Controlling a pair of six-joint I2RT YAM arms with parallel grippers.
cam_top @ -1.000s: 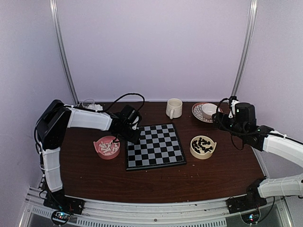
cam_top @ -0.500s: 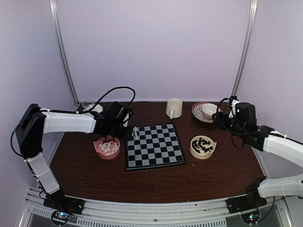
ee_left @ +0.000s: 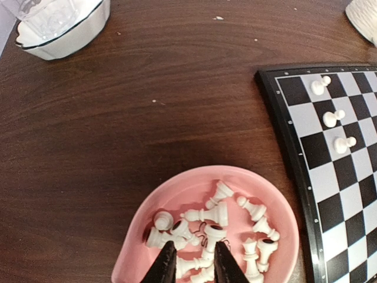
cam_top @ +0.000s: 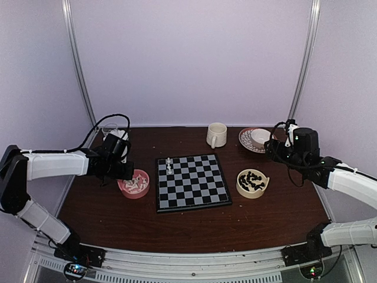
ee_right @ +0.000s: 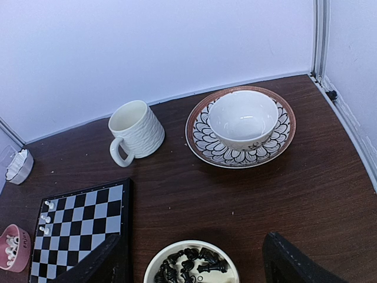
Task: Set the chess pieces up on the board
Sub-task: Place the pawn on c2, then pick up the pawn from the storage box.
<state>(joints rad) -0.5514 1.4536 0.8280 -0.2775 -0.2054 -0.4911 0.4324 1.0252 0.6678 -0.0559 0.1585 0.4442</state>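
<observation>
The board [cam_top: 191,183] lies mid-table. Three white pawns [cam_top: 169,164] stand on its far-left squares; they also show in the left wrist view [ee_left: 333,118]. My left gripper [cam_top: 125,174] hangs just above the pink bowl [cam_top: 122,181]. Its fingers [ee_left: 166,265] are a little apart over loose white chess pieces [ee_left: 215,213] and hold nothing. My right gripper [cam_top: 272,150] is wide open and empty. It is behind and above the cream bowl [ee_right: 177,250] of black chess pieces [ee_right: 188,268].
A cream mug [cam_top: 217,135] and a patterned plate [cam_top: 242,140] carrying a white bowl [ee_right: 241,121] stand at the back. A white dish holding a glass [ee_left: 59,23] sits at the back left. Walls close the sides.
My left arm has swung left from the board's far-left corner to over the pink bowl, leaving white pawns standing on the board. The right arm has not moved.
</observation>
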